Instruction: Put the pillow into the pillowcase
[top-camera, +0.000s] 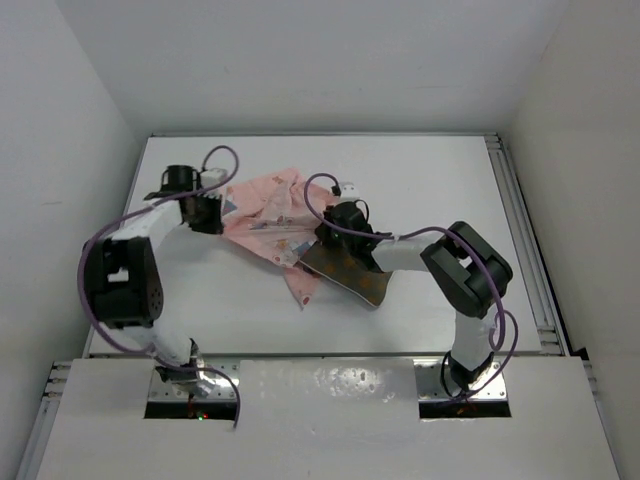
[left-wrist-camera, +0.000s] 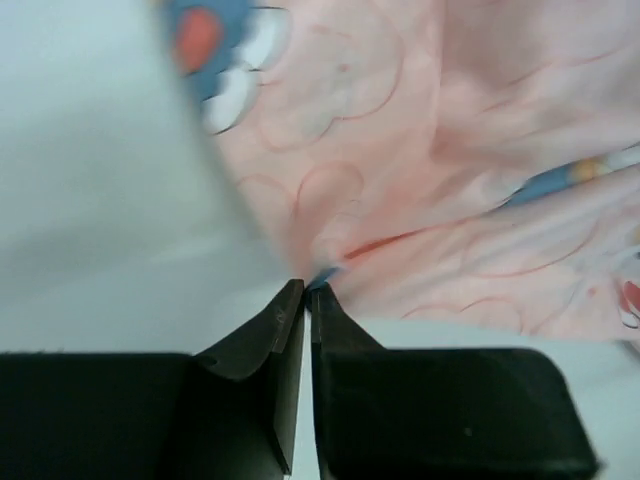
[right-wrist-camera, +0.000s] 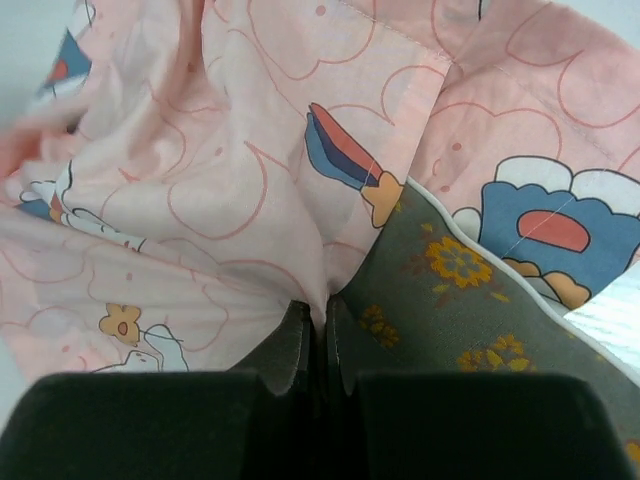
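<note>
Pillow (top-camera: 347, 268): plump olive-brown fabric cushion, small yellow flowers, white piping. At centre of white table (top-camera: 430, 180); far end under case, near end bare.
Pillowcase (top-camera: 268, 212): thin pink bunny-print fabric sleeve, crumpled.
Left gripper (left-wrist-camera: 307, 288): pinched on case edge.
Right gripper (right-wrist-camera: 320, 305): pinched on case cloth beside pillow.
Step, judged: insertion part-done.
Next: keep mouth taut, draw cloth over bare end.

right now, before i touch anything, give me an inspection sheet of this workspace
surface: white table, no marks seen
job's things: pillowcase crumpled mid-table; pillow partly covered by it
clutter: nothing seen
tools: left tool shut on the pillowcase edge; right tool shut on the pillowcase beside the pillow
cables: purple cables loop along both arms
surroundings: white walls; rail along the table's right edge
</note>
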